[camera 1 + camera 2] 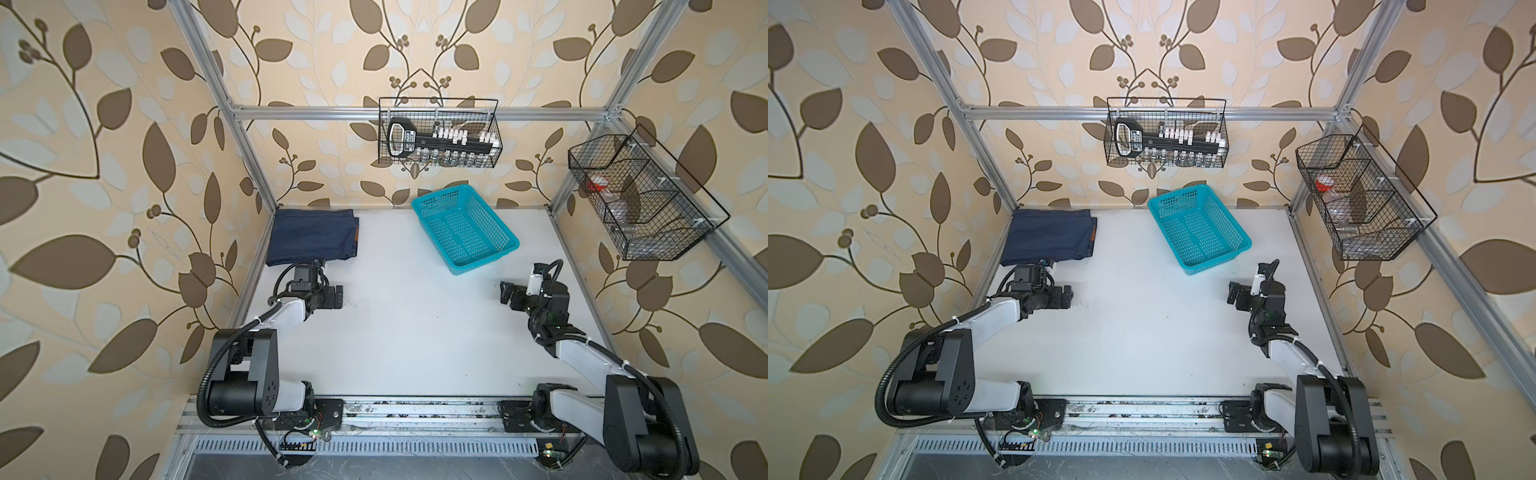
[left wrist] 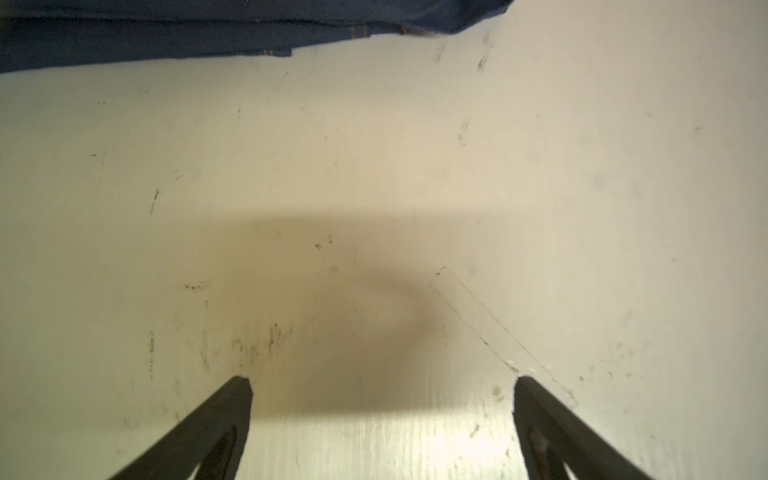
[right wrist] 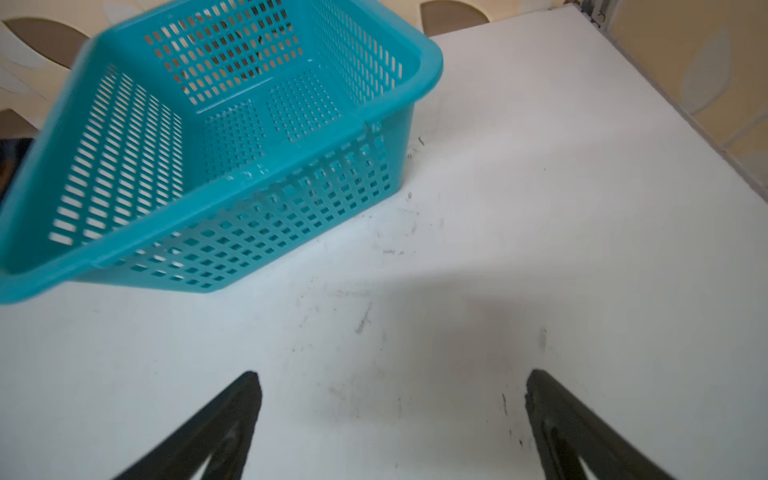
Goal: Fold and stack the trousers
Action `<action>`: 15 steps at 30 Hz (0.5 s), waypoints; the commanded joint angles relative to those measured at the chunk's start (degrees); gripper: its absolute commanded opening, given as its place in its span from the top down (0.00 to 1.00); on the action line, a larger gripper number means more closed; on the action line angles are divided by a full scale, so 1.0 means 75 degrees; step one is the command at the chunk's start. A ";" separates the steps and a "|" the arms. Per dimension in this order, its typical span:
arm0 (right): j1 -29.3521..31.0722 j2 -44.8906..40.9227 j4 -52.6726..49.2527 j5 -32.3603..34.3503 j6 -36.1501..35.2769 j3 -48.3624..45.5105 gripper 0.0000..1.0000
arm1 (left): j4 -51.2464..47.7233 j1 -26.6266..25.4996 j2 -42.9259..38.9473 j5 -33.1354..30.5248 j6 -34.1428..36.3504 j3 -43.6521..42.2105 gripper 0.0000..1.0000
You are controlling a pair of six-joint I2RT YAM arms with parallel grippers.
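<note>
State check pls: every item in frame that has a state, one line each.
trousers: folded, lying flat at the far-left corner of the table, not held
turquoise basket: upright, empty, on the table, apart from the trousers
left gripper: open, empty, over bare table close to the trousers
right gripper: open, empty, over bare table close to the turquoise basket

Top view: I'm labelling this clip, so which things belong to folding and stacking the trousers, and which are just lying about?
Job in hand: folded trousers; left gripper, open; right gripper, open.
Lying about: turquoise basket; back-wall wire basket; side-wall wire basket.
</note>
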 commanded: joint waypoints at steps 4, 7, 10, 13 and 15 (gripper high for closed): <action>0.0350 0.1054 0.3669 0.0846 -0.0840 -0.0420 0.00 | 0.3279 0.0083 0.0806 -0.0235 -0.0295 -0.0082 0.01; 0.0477 0.1183 0.4437 0.0771 -0.1047 -0.0874 0.00 | 0.3359 0.0085 0.1080 -0.0374 -0.0371 -0.0021 0.01; 0.0389 0.1266 0.4463 0.0368 -0.1103 -0.0892 0.00 | 0.3639 0.0080 0.0930 -0.0373 -0.0371 -0.0261 0.01; 0.0421 0.1239 0.4547 0.0463 -0.1119 -0.0951 0.00 | 0.4046 0.0089 0.0807 -0.0433 -0.0406 -0.0556 0.01; 0.0408 0.1392 0.4868 0.0489 -0.1042 -0.0980 0.00 | 0.4186 0.0088 0.0766 -0.0450 -0.0418 -0.0647 0.01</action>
